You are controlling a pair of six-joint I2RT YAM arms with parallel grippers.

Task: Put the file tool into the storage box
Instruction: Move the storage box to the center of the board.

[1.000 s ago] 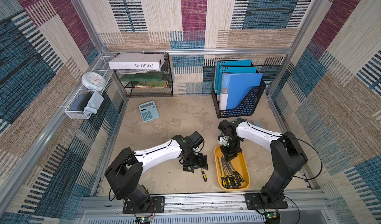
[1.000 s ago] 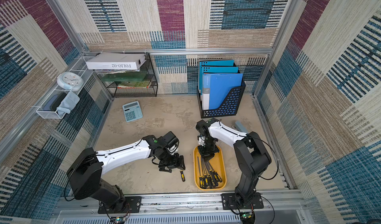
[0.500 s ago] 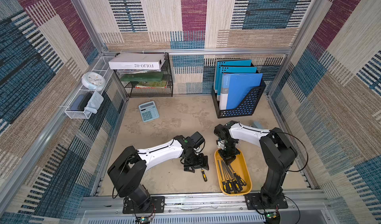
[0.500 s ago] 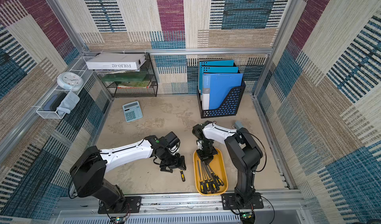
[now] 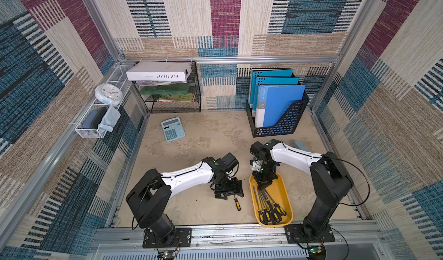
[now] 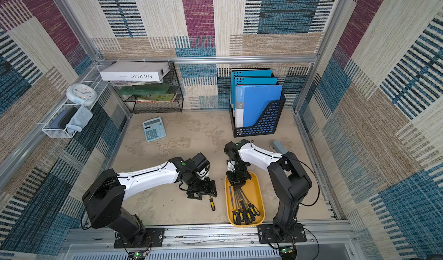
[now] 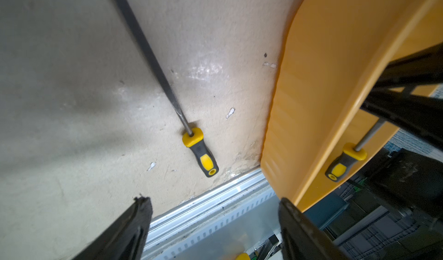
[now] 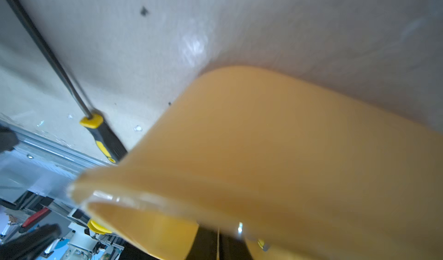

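The left tool is open over the file, beside the box. It should drop straight and pinch its thin part. The right tool is closed at the box.

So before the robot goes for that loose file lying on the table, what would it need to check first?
1. Left gripper open and empty: ok, jaws stand wide apart.
2. Left gripper lined up with the loose file: ok, the shaft runs beneath it and the handle pokes out.
3. File free to lift: ok, it lies beside the storage box, apart from it.
4. Room in the box: ok, bare floor shows next to the stored files.
5. Right gripper clear of the drop zone: not ok, it is shut at the box's far rim, apparently pinching it.
6. Box flat on the table: cannot tell.
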